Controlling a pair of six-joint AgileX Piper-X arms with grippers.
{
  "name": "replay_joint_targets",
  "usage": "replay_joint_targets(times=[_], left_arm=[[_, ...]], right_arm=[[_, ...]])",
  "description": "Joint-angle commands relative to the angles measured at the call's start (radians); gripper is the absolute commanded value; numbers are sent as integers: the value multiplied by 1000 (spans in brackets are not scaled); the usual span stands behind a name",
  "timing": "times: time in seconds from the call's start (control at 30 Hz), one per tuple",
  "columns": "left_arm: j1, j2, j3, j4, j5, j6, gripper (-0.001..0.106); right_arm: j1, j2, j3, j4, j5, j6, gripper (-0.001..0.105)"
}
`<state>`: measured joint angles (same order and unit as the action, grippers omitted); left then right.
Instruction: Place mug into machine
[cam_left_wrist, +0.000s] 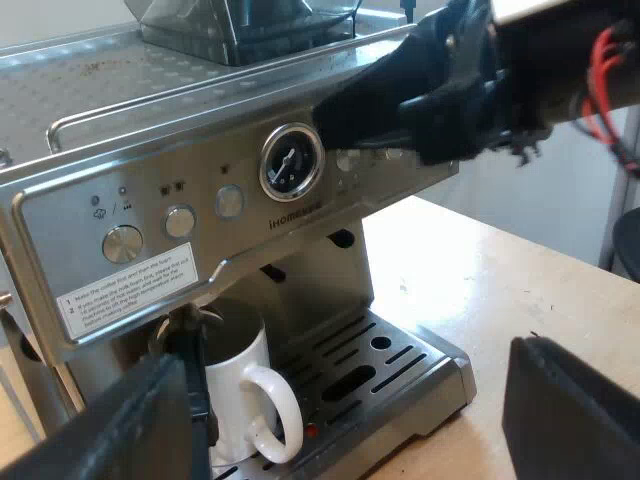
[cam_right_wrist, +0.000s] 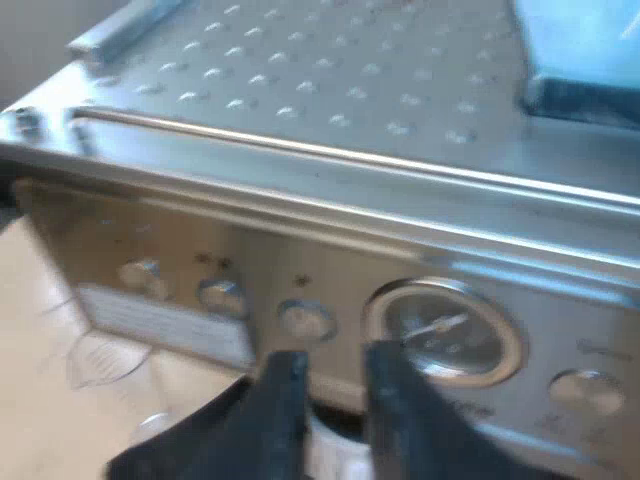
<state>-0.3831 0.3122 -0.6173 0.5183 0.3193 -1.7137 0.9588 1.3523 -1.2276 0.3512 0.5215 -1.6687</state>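
A pale wooden table (cam_left_wrist: 500, 270) carries the steel coffee machine (cam_left_wrist: 200, 150), with a light wall behind it. The white mug (cam_left_wrist: 235, 385) stands upright on the machine's drip tray (cam_left_wrist: 400, 375), under the brew head, its handle turned outward toward the tray's edge.

The left gripper (cam_left_wrist: 350, 390) is released: its two black fingers are spread wide and hold nothing. One finger is just beside the mug and the other is well apart from it, over the table.

The right gripper (cam_right_wrist: 335, 352) is up at the machine's front panel, close to the round gauge (cam_right_wrist: 450, 335) and the row of buttons (cam_right_wrist: 305, 318). Its fingers are drawn close with only a slim gap between them, and they grasp nothing. A clear glass (cam_right_wrist: 100, 360) sits on the table beside the machine.

By my reading the placing itself looks done, as the mug is seated in the machine and free of any grip. The step in hand seems to be the clearing away. The next move calls for the left arm to back straight off without its near finger catching the mug's handle or nudging the mug out from under the head.
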Motion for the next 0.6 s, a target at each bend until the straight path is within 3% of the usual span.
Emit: replay_joint_targets(times=[0.03,0.07,0.13,0.43,0.6], left_arm=[[3,5,-8,-15,-2,-8,66],[3,11,-8,-17,-2,-8,66],[3,32,-8,-25,-2,-8,66],[7,207,-45,-91,-2,-8,66],[100,327,-132,-90,3,-8,66]], right_arm=[[0,-21,-2,41,-34,-11,60],[0,-21,-2,57,-37,-11,72],[-9,-20,-2,88,-65,-14,83],[-134,-26,-2,186,-165,-12,84],[-249,-54,-2,217,-254,-12,84]])
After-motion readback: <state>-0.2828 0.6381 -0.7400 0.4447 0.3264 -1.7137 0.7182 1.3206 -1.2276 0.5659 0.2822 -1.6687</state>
